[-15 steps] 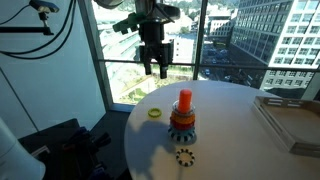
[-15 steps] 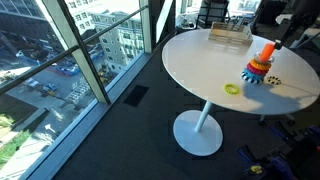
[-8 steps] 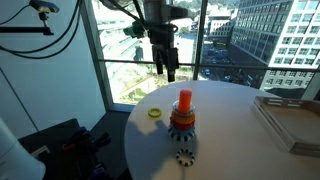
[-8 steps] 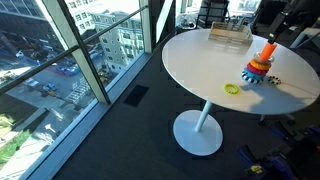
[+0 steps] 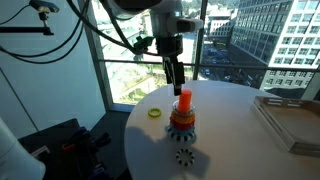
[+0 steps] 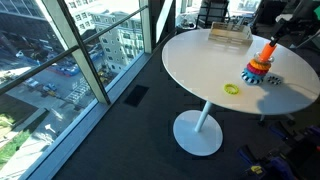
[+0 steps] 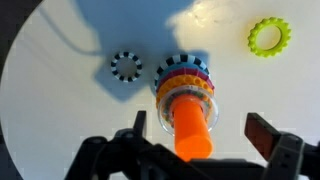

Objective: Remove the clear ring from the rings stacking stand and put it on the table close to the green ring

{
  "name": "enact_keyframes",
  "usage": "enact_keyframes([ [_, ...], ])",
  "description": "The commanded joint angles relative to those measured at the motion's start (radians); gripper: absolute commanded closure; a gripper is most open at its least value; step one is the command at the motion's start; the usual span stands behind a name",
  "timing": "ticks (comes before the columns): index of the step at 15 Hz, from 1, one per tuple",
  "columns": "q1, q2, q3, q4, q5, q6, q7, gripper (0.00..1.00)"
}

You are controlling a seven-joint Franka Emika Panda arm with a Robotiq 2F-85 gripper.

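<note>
The rings stacking stand (image 5: 183,118) has an orange-red peg over stacked colored rings on a dark base; it shows in both exterior views (image 6: 260,66) and the wrist view (image 7: 190,112). The clear ring (image 7: 183,100) sits faintly around the peg on top of the stack. The green ring (image 5: 154,113) lies flat on the white table (image 5: 230,130), also seen in the wrist view (image 7: 269,37) and in an exterior view (image 6: 232,89). My gripper (image 5: 177,82) is open just above the peg, fingers (image 7: 200,140) on either side of it, holding nothing.
A dark toothed ring (image 5: 184,156) lies on the table in front of the stand, also in the wrist view (image 7: 126,66). A flat tray (image 5: 292,120) sits at the table's far side. Large windows stand behind the table.
My gripper has moved sideways and down from beside the window to just over the stand's peg. The rings and stand have not moved.
</note>
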Motion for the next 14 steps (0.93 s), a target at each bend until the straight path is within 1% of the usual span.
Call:
enact_keyframes([
  [1,-0.006,0.025,-0.001,-0.020,0.002,0.087,0.050,0.00],
  [4,-0.003,0.045,0.001,-0.028,-0.001,0.127,0.073,0.00],
  [6,0.000,0.046,-0.003,-0.025,0.001,0.110,0.046,0.00],
  [11,0.000,0.052,-0.003,-0.024,0.000,0.111,0.046,0.00],
  [12,-0.002,0.063,-0.002,-0.020,-0.017,0.112,0.068,0.00],
  [14,-0.002,0.070,-0.003,-0.023,-0.015,0.117,0.069,0.00],
])
